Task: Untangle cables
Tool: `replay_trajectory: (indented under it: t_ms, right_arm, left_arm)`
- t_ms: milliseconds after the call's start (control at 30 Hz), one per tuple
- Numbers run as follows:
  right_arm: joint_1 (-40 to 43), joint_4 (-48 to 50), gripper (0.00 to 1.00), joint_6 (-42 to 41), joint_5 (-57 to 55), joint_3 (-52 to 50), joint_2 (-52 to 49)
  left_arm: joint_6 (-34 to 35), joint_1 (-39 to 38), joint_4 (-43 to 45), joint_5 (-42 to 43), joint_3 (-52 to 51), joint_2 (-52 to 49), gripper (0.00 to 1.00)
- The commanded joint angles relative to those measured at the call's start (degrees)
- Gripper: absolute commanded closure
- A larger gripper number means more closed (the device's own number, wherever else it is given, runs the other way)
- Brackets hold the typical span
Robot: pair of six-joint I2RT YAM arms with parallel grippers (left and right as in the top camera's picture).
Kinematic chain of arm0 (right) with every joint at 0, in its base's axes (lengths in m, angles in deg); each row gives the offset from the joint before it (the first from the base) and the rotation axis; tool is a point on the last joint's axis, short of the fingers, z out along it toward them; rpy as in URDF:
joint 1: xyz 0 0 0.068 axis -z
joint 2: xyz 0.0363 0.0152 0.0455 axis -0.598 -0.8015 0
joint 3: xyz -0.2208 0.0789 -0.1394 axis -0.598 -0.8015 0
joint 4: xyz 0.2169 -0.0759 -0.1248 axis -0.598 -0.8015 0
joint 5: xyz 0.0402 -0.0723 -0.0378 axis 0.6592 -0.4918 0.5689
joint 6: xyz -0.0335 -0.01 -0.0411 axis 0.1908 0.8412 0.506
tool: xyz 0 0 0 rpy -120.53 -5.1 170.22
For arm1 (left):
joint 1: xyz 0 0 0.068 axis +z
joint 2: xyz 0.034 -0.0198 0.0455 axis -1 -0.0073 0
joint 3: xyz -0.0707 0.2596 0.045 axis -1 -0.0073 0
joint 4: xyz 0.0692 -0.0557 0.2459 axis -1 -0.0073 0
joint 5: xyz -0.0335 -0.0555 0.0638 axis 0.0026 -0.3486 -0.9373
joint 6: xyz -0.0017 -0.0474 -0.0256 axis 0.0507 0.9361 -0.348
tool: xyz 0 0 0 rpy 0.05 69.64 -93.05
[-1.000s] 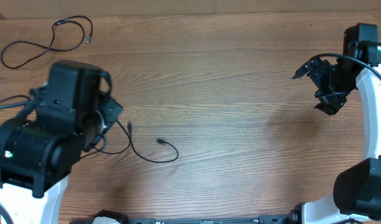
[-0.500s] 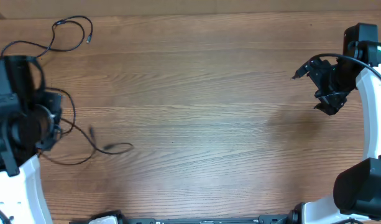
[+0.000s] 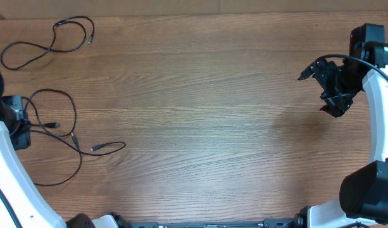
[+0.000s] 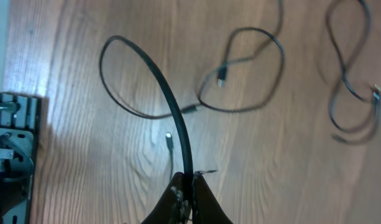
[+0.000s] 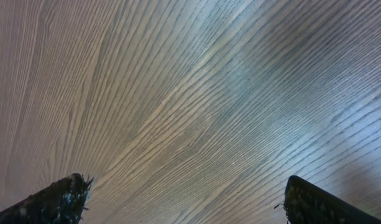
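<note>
Table (image 3: pixel 212 126): left gripper (image 4: pixel 191 182) clamping cable (image 4: pixel 169 94), dragged leftward; right gripper (image 5: pixel 185 186) open, unmoved

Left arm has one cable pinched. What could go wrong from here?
1. The left hand grips a held cable that crosses a second cable; pulling may tighten the tangle, since the open right hand anchors nothing.
2. Dragging could sweep both into the separate cable lying nearby.

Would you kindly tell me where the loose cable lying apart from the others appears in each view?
Overhead: loose cable, top-left corner.
Left wrist: near the right edge.
Right wrist: not in it.
Shared landmark: the left gripper, at the overhead's left edge, shut on another cable.
</note>
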Motion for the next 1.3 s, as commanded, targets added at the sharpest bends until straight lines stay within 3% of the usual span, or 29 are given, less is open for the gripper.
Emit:
replay_trajectory:
  t_ms: [0, 600, 933, 1133, 1267]
  right_arm:
    - [0.1, 0.0, 0.0, 0.0, -0.4, 0.1, 0.0]
    - [0.1, 0.0, 0.0, 0.0, -0.4, 0.1, 0.0]
    - [0.1, 0.0, 0.0, 0.0, -0.4, 0.1, 0.0]
    - [0.1, 0.0, 0.0, 0.0, -0.4, 0.1, 0.0]
    - [0.1, 0.0, 0.0, 0.0, -0.4, 0.1, 0.0]
  left_arm:
    - [2.6, 2.2, -0.2, -2.9, -0.3, -2.1, 0.96]
    - [7.4, 17.3, -0.4, -19.6, -0.3, -13.9, 0.95]
    - [7.2, 26.8, 1.7, -20.5, -0.3, -21.0, 0.94]
    - [1.0, 27.9, 5.3, -19.9, -0.3, -23.6, 0.92]
    - [-5.5, 27.5, 7.3, -13.3, -0.3, -23.8, 0.86]
